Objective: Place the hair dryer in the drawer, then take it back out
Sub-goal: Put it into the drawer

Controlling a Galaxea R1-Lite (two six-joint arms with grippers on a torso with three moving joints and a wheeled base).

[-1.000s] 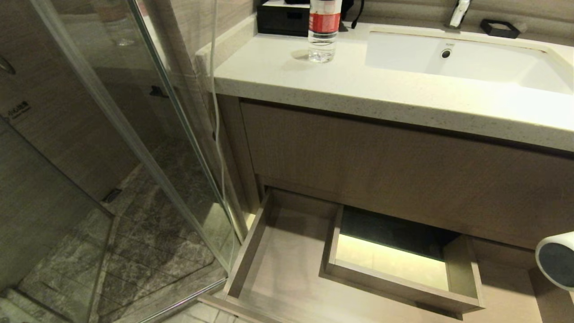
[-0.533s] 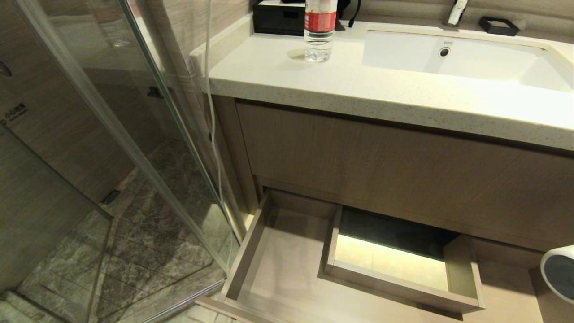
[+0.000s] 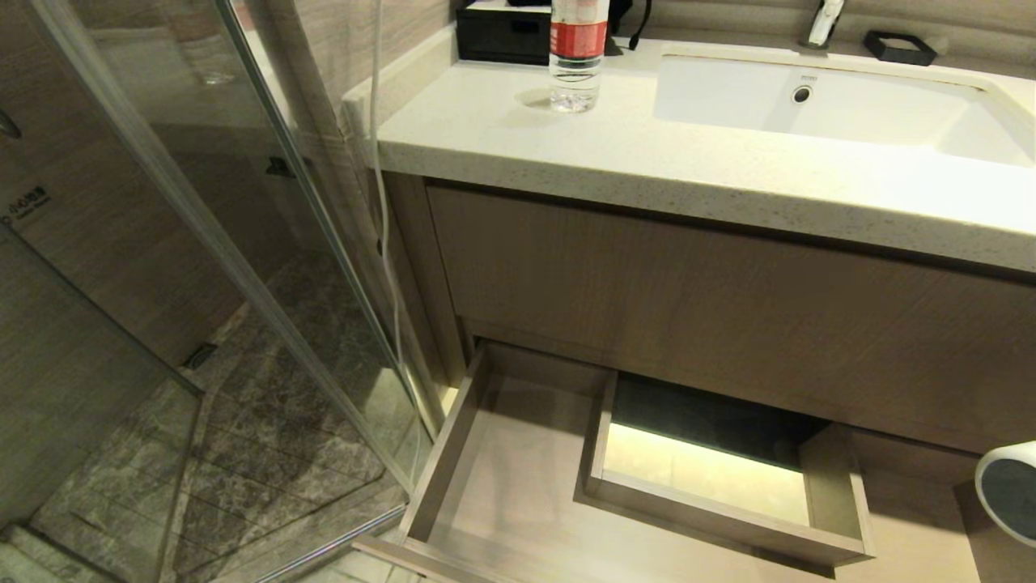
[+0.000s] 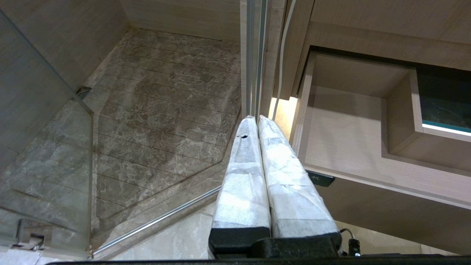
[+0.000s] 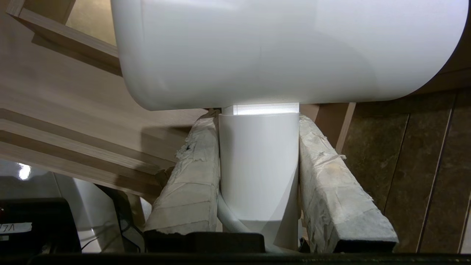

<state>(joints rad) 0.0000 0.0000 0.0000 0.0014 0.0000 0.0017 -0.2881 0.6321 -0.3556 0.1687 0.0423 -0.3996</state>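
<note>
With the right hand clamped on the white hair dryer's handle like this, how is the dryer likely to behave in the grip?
The small white plastic hair dryer looks rigid, so it should hold its shape. Its smooth glossy handle between the padded fingers of the right hand could probably slip or twist. The wide barrel sits above the grip, so it may be top-heavy and tend to tilt.

A glass shower screen (image 3: 243,243) borders grey marbled floor (image 3: 267,453) beside a pale stone countertop (image 3: 647,154).
</note>
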